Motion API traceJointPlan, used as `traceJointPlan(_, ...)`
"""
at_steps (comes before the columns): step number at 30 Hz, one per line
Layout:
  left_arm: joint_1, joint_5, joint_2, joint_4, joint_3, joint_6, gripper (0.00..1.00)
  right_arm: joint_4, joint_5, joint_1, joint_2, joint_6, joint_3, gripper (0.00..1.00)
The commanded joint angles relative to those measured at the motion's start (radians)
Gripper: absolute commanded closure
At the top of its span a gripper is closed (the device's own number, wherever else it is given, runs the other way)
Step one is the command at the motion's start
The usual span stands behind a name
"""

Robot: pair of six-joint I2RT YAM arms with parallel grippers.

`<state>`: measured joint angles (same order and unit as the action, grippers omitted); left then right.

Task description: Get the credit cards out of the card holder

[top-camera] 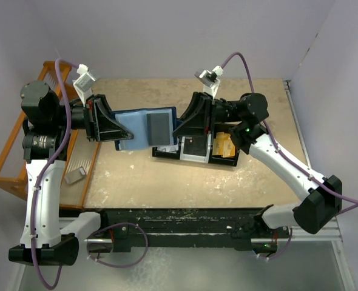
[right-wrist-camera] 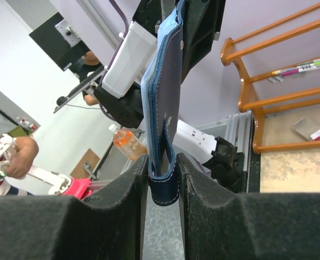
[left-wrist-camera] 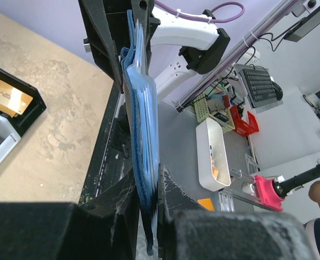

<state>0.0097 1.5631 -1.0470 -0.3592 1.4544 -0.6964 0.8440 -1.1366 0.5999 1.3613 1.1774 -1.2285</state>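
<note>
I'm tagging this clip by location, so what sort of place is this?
Probably a robotics lab: a left arm and right arm bolted to a table, with a keyboard and a white bin in the background.

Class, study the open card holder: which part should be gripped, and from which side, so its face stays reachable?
Its thin end edges, approached sideways from left and right. The card holder is a flat sheet spread open, so the left gripper pinches one end across its thickness and the right gripper is part open around the other, leaving the broad face between them uncovered from above.
</note>
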Motion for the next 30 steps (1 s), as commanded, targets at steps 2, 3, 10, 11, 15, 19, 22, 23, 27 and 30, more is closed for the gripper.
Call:
traceJointPlan(2, -0.005, 0.155, 0.012, 0.044, 0.011, -0.018, 0.98, 0.006, 0.060, -0.002, -0.026, -0.061, -0.029, 0.71)
traceJointPlan(3, -0.004, 0.155, 0.012, 0.045, 0.012, -0.020, 0.98, -0.003, 0.066, -0.003, -0.028, -0.068, -0.028, 0.72)
traceJointPlan(10, -0.005, 0.152, 0.010, 0.063, 0.017, -0.040, 0.98, -0.197, 0.123, 0.014, -0.048, -0.229, -0.063, 0.71)
traceJointPlan(11, -0.004, 0.152, 0.010, 0.065, 0.019, -0.043, 0.98, -0.192, 0.121, 0.015, -0.048, -0.227, -0.061, 0.71)
traceJointPlan(15, -0.004, 0.150, 0.010, 0.070, 0.022, -0.046, 0.98, -0.183, 0.127, 0.020, -0.049, -0.219, -0.059, 0.69)
traceJointPlan(19, -0.004, 0.153, 0.009, 0.070, 0.022, -0.047, 0.98, -0.049, 0.122, 0.029, -0.053, -0.134, -0.029, 0.56)
traceJointPlan(22, -0.005, 0.153, 0.008, 0.074, 0.023, -0.049, 0.97, 0.171, 0.087, 0.035, -0.029, 0.021, -0.002, 0.55)
traceJointPlan(23, -0.004, 0.153, 0.008, 0.076, 0.023, -0.049, 0.97, 0.227, 0.083, 0.037, -0.019, 0.060, 0.001, 0.60)
traceJointPlan(27, -0.005, 0.149, 0.004, 0.081, 0.018, -0.049, 0.96, 0.267, 0.089, 0.047, -0.010, 0.093, -0.004, 0.82)
traceJointPlan(30, -0.004, 0.144, 0.003, 0.090, 0.013, -0.049, 0.87, 0.206, 0.102, 0.046, -0.025, 0.056, -0.005, 0.94)
